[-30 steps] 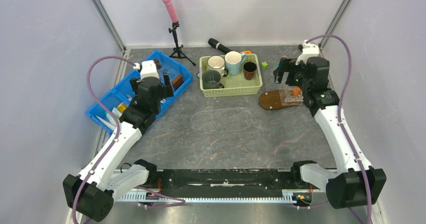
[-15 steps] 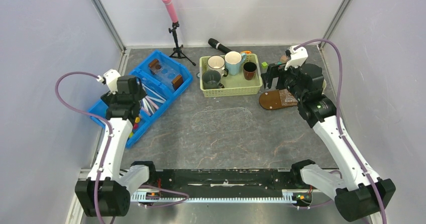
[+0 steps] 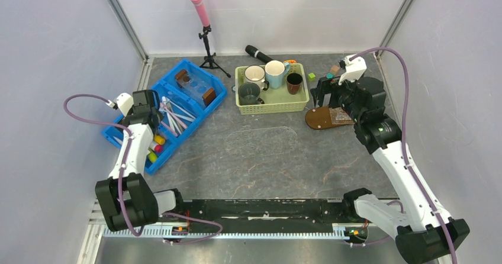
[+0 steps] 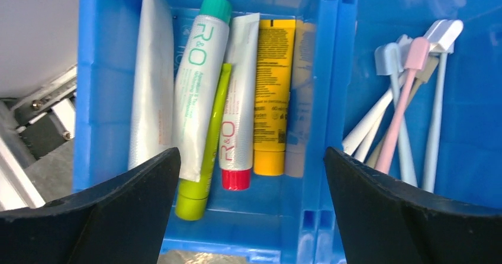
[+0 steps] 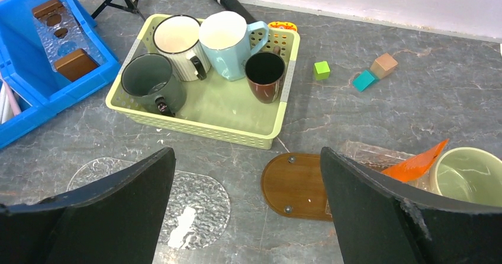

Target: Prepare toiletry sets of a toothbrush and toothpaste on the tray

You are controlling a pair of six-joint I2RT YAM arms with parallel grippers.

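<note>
The tray is a dark-brown oval board right of the green basket; it also shows in the right wrist view. A clear textured sheet and an orange tube-like piece lie over its right end, partly hidden. My right gripper is open and empty above the tray's left side. Several toothpaste tubes lie in the blue bin's end compartment. Pale toothbrushes lie in the compartment beside them. My left gripper is open and empty just above the tubes.
The blue divided bin stands at the left. The green basket holds several mugs. A clear textured oval plate lies mid-table. A green cup sits right of the tray. A tripod with a pink microphone, a black microphone and small blocks are at the back.
My left arm has swung left and to the front, from the bin's middle to its near-left end over the tubes. My right gripper has shifted slightly left over the tray.
</note>
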